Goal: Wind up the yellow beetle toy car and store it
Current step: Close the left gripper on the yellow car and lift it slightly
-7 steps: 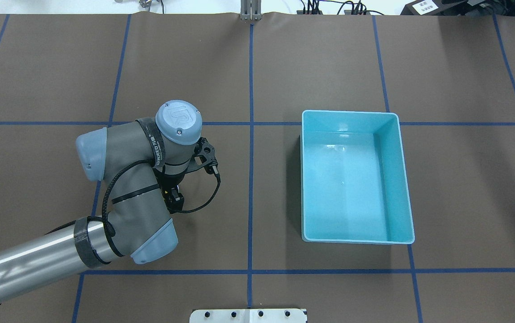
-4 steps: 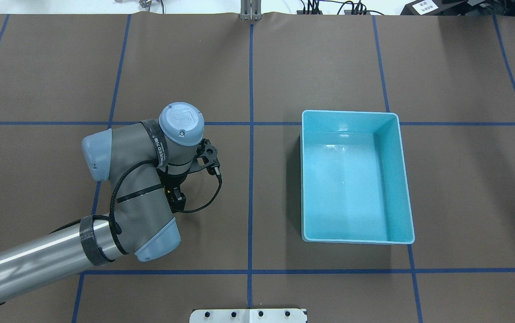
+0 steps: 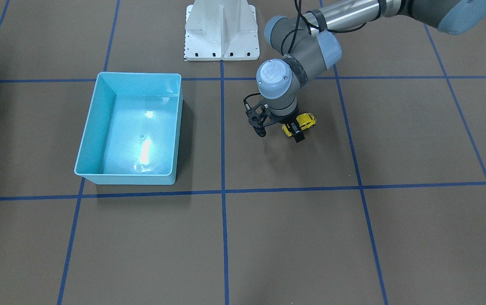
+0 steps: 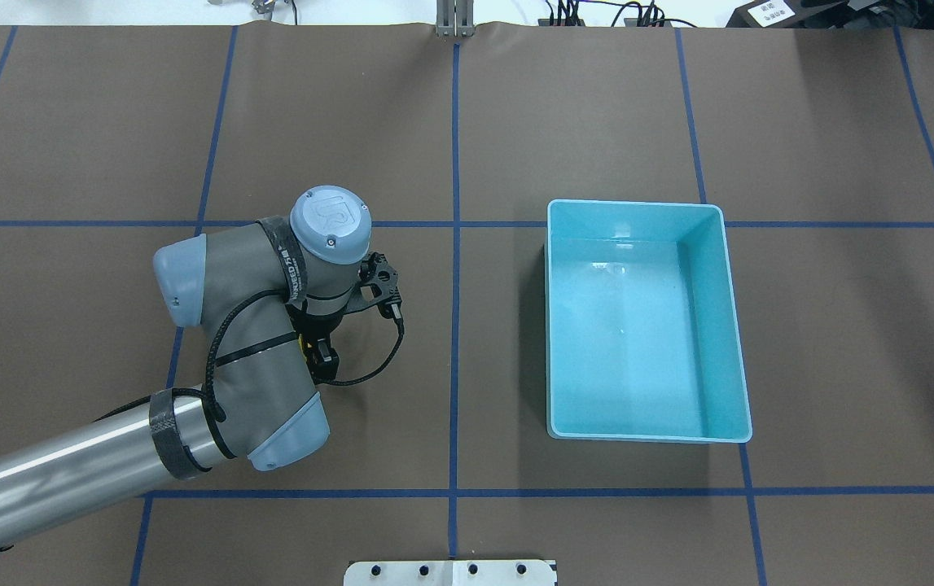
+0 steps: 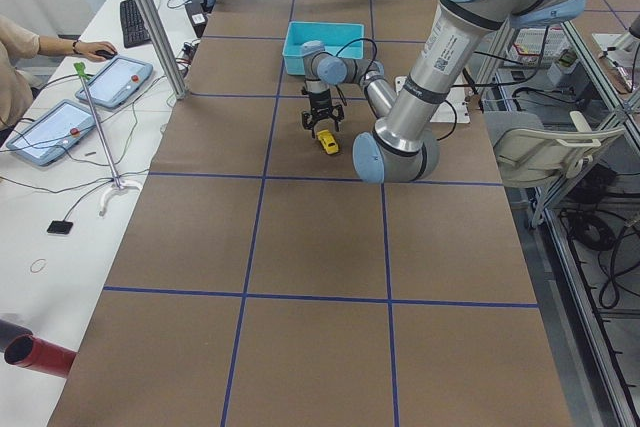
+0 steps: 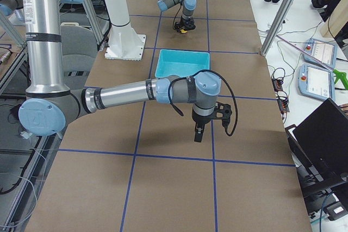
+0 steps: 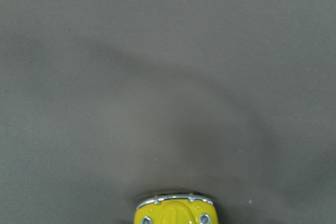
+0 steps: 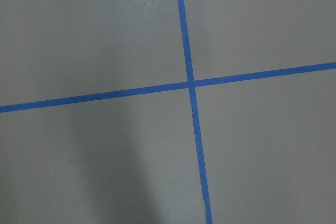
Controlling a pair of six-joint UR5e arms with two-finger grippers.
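Observation:
The yellow beetle toy car is on the brown table, left of the centre line as seen from overhead, where only a yellow sliver shows under the wrist. My left gripper points straight down and is only starting to close on it, with one black finger in front of the car's body. Only the car's rounded end shows at the bottom of the left wrist view. My right gripper hangs over bare table beyond the bin. It shows only in the exterior right view and is wide open.
A light blue bin stands empty to the right of the centre line, well apart from the car. The brown mat carries a blue tape grid. The robot's white base plate is at the near edge. A person sits at a side desk.
My left arm has shifted slightly to the right and toward the robot's base. The bin has not moved.

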